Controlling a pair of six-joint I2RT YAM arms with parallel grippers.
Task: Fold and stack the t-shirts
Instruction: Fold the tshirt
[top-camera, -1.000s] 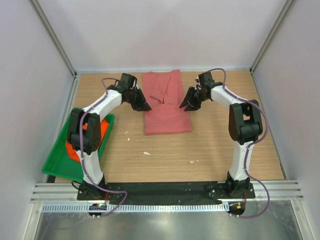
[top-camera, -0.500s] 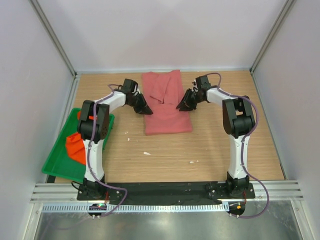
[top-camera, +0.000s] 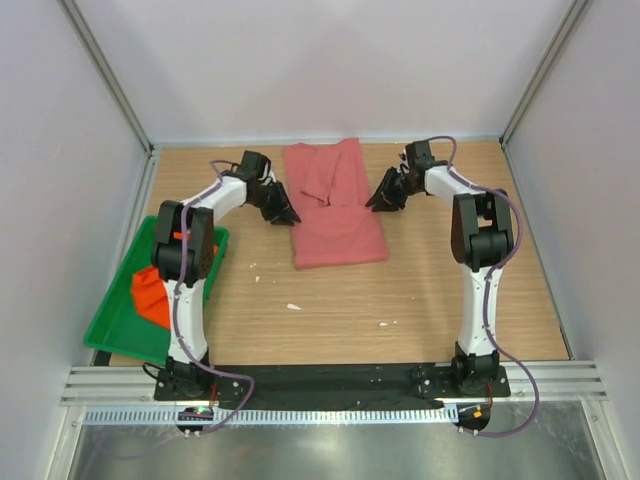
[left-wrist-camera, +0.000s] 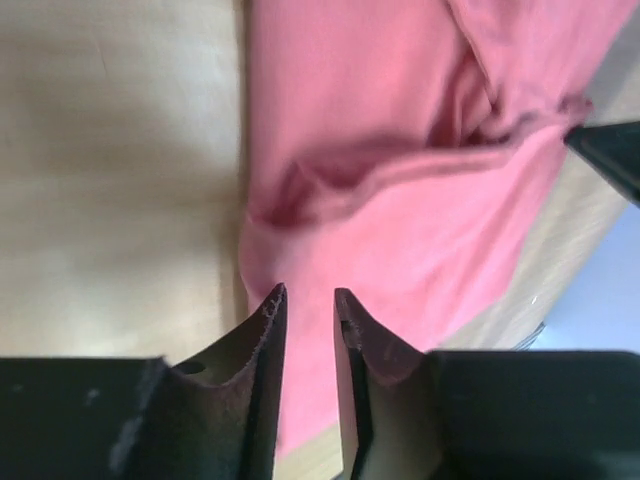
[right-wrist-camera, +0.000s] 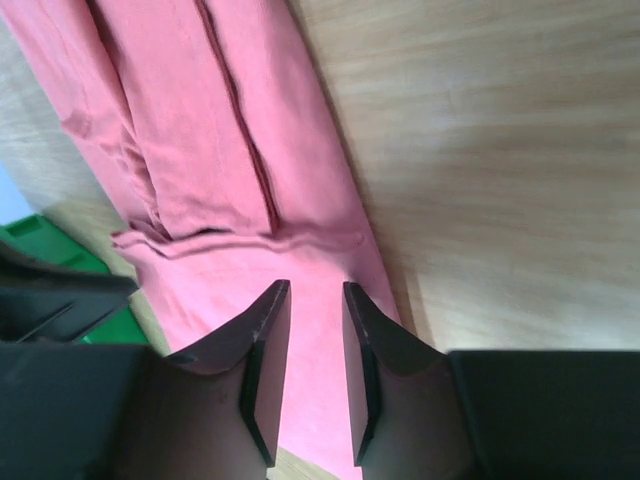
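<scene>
Two narrow, seemingly empty gaps: left fingers (left-wrist-camera: 258, 345) and right fingers (right-wrist-camera: 266, 335) flank the pink t-shirt (top-camera: 335, 215) near the far edge of the bench (top-camera: 400, 290), probably to pinch a matched fold.

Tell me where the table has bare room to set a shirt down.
The widest bare wood lies between the pink shirt and the arm bases. A narrower strip runs beside the right arm. Crowded: left gripper and right gripper flank the shirt; the green tray fills the left edge.
</scene>
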